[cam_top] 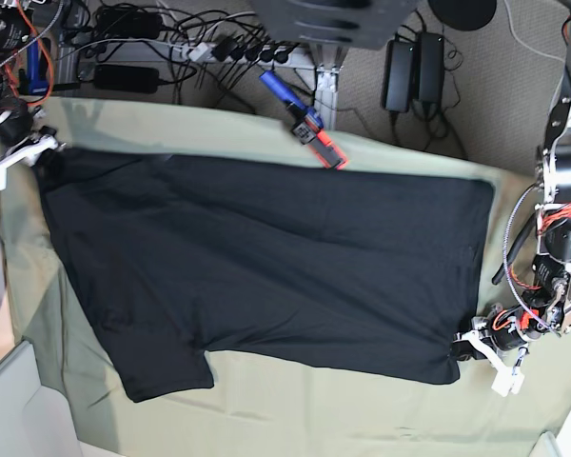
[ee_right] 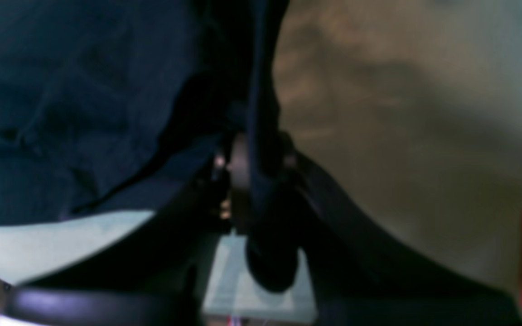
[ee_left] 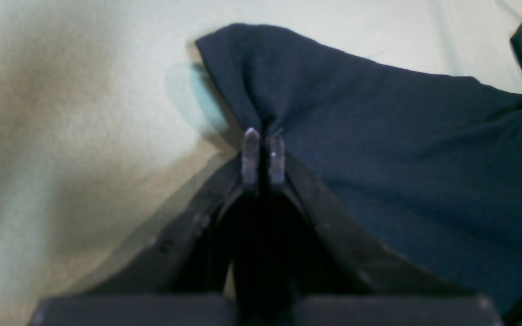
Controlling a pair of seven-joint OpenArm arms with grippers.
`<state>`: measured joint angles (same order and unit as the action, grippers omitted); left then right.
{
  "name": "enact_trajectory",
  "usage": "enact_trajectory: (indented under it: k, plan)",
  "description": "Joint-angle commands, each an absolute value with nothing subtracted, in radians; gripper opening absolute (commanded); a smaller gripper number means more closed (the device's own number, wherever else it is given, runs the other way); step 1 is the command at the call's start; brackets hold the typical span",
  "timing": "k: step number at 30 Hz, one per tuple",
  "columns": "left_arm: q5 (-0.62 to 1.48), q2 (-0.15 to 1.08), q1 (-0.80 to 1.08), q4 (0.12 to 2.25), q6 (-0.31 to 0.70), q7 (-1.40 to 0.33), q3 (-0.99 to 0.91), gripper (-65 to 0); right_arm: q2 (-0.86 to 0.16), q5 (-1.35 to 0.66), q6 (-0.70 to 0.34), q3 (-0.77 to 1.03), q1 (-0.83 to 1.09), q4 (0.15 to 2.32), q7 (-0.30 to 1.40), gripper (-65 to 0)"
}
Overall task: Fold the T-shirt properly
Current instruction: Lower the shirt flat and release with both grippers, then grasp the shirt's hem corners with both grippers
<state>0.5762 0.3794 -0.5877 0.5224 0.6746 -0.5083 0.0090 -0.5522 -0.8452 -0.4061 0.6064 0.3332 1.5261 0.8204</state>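
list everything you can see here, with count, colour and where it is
T-shirt: one, black, spread flat across the cloth, corners pinched at both ends
cloth: one, pale green, covering the table under the shirt
clamp tool: one, blue and orange-red, at the cloth's far edge
cables and power bricks: several, black, on the floor beyond the table
left gripper: one, dark with metal tips, shut on the shirt's corner, base view's lower right
right gripper: one, dark, shut on shirt fabric, base view's upper left
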Motion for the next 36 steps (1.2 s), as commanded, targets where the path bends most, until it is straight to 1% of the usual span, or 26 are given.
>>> enact_trajectory:
  k: [1, 7, 10, 11, 12, 16, 17, 18, 23, 28, 33, 36]
  plan:
    - [0.583, 0.391, -0.615, 0.537, 0.698, -0.505, 0.007, -65.0, -0.564, -0.85, -0.472, 0.618, 0.334, 1.541, 0.81, -55.9]
    - [0.582, 0.397, -0.614, 0.537, 0.698, -0.508, 0.007, -65.0, -0.508, -0.856, -0.472, 0.617, 0.364, 1.541, 0.812, -55.9]
    - [0.582, 0.399, -0.614, 0.537, 0.698, -0.508, 0.007, -65.0, -0.497, -0.848, -0.472, 0.618, 0.389, 1.541, 0.81, -55.8]
    - [0.582, 0.399, -0.614, 0.537, 0.698, -0.509, 0.007, -65.0, -0.498, -0.844, -0.472, 0.618, 0.394, 1.541, 0.804, -54.7]
    - [0.582, 0.399, -0.614, 0.537, 0.698, -0.508, 0.007, -65.0, -0.498, -0.84, -0.472, 0.618, 0.395, 1.541, 0.804, -51.3]
    - [0.583, 0.399, -0.614, 0.537, 0.698, -0.513, 0.007, -65.0, -0.504, -0.813, -0.471, 0.62, 0.393, 1.541, 0.787, -30.4]
    - [0.583, 0.399, -0.614, 0.537, 0.698, -0.516, 0.007, -65.0, -0.507, -0.808, -0.471, 0.62, 0.392, 1.541, 0.78, -27.1]
    - [0.583, 0.399, -0.614, 0.537, 0.698, -0.516, 0.007, -65.0, -0.51, -0.805, -0.471, 0.62, 0.39, 1.541, 0.778, -25.4]
    - [0.583, 0.399, -0.614, 0.537, 0.698, -0.521, 0.007, -65.0, -0.559, -0.786, -0.471, 0.634, 0.384, 1.543, 0.752, -25.1]
    - [0.584, 0.399, -0.614, 0.537, 0.698, -0.528, 0.007, -65.0, -0.631, -0.786, -0.469, 0.709, 0.323, 1.543, 0.752, -25.1]
    - [0.629, 0.394, -0.616, 0.542, 0.698, -0.552, 0.008, -65.0, -0.691, -0.78, -0.469, 0.708, 0.18, 1.538, 0.751, -25.1]
    - [0.659, 0.391, -0.625, 0.614, 0.698, -0.581, 0.031, -65.0, -0.707, -0.75, -0.469, 0.657, 0.075, 1.502, 0.748, -25.1]
